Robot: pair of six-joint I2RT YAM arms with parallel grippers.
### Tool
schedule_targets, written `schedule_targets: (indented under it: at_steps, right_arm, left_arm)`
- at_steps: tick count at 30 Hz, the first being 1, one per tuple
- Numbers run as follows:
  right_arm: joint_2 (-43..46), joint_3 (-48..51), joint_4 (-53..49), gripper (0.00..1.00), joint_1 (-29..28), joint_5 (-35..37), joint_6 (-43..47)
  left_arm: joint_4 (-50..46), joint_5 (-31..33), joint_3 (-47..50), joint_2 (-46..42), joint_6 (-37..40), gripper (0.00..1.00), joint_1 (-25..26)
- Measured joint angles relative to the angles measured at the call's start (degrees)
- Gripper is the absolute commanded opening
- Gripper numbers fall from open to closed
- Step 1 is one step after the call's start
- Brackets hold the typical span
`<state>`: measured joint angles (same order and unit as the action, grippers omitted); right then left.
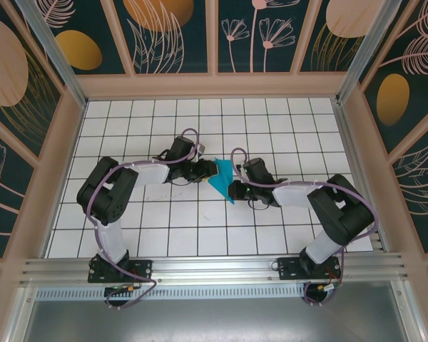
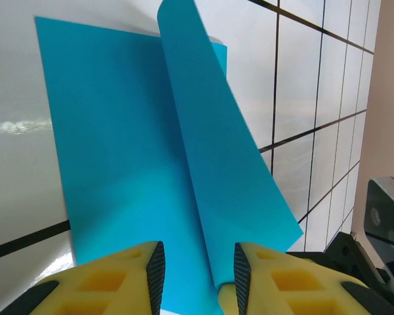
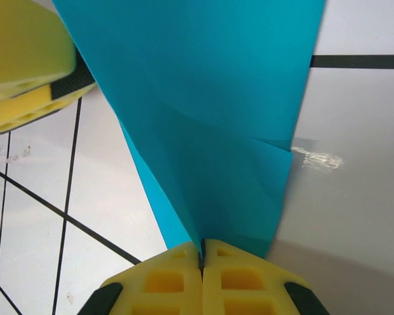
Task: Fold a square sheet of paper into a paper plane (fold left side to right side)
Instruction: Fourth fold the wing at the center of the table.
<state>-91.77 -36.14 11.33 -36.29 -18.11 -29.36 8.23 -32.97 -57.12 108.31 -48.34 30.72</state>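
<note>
Top camera overhead, far; wrist cameras close, sharing sheet.

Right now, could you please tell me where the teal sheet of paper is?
In the top view the sheet of paper sits near the centre, between the left end effector and the right end effector, which pinches it.

The square sheet of paper ahead of the right gripper was plain teal-blue, unmarked. That gripper's fingers were yellow with black pads; the left gripper matched. The table beneath both grippers was white with a thin black grid. The walls beyond them showed dark teal, peach leaves, ochre ovals.
</note>
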Motion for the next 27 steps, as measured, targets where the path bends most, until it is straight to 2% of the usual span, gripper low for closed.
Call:
schedule_targets:
  at_steps: [10,27]
  right_arm:
    - [-0.11,0.0,0.52,0.02,0.0,-0.48,-0.83]
    - [-1.53,-0.02,0.87,0.04,0.59,-1.51,-1.03]
  left_arm:
    - [0.2,-0.04,-2.97,3.41,0.0,0.42,0.83]
    - [-0.37,0.11,-6.23,7.13,0.04,0.42,1.88]
